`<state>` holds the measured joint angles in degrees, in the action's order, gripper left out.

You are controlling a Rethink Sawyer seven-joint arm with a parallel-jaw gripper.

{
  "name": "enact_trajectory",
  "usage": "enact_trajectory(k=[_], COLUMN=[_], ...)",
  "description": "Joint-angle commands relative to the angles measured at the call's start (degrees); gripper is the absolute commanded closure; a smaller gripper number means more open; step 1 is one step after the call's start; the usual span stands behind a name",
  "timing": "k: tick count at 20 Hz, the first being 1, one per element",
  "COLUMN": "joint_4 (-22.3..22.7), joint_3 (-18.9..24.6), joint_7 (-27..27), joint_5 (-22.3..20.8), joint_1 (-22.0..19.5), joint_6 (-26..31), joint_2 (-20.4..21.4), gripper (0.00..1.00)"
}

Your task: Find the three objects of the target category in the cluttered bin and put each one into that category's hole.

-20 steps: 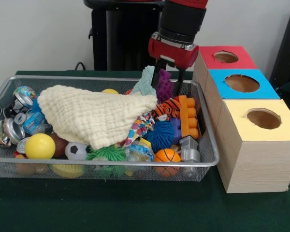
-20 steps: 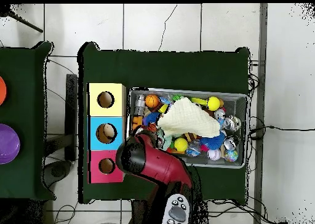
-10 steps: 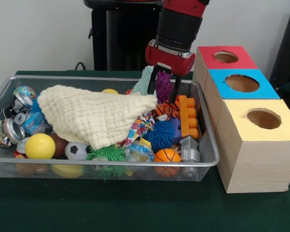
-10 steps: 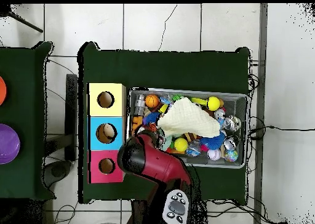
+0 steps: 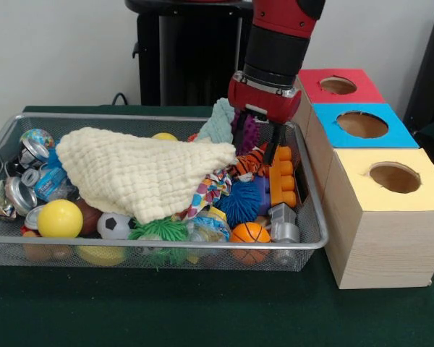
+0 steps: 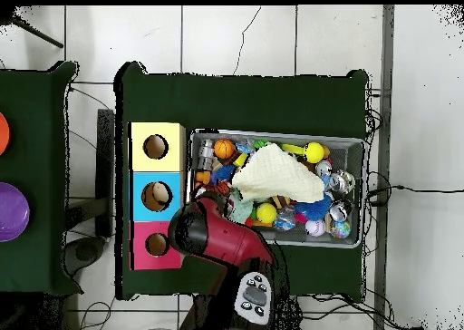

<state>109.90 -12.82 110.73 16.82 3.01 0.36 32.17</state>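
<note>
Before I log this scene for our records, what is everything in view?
wire bin: one, silver, on the green table
cloth: one, cream, over the clutter
yellow ball: one, bin's front left
basketball: one, orange, bin's front right
spiky ball: one, blue, mid right
cans: several, silver, left end
boxes with holes: three, red, blue, yellow tops, right of bin
purple spiky toy: one, between gripper fingers
gripper: one, red and black, above bin's back right
</note>
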Motion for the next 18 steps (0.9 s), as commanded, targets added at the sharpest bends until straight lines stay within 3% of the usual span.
enact_trajectory(k=[1,18], joint_4=[0.1,-0.2], joint_3=[6.1,9.2], joint_7=[12.3,12.8], joint_5=[1.3,0.2], joint_1=[-0.4,-3.6], joint_6=[-3.0,-9.3], joint_2=[-2.6,-7.8], gripper=[0.00,0.00])
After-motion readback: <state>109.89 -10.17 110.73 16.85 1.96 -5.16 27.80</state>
